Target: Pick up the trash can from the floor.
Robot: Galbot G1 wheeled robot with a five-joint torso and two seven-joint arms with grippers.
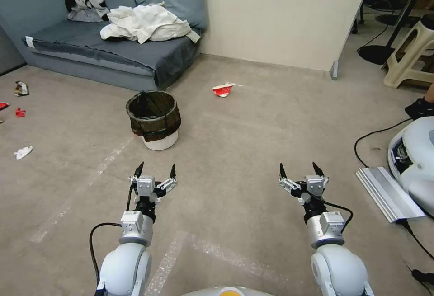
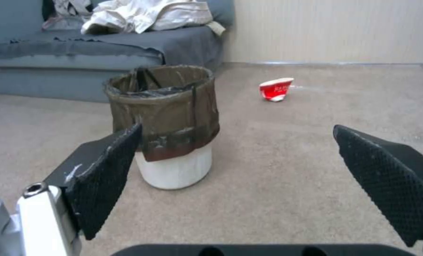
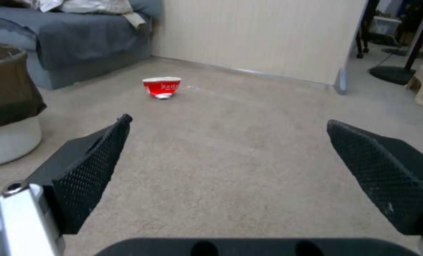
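Standing upright: trash can (image 1: 153, 119) | ahead of spread left hand (image 1: 156, 169)

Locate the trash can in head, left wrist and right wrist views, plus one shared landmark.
Head view: trash can upright on the floor, ahead of the open left gripper.
Left wrist view: trash can centre-left, beyond the near finger.
Right wrist view: trash can cut by the picture's edge.
Shared landmark: crumpled red cup.

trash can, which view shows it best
The left wrist view: the trash can stands whole and close on the floor, bag and white base clear. The head view shows it whole but farther off; the right wrist view catches one side at the edge.
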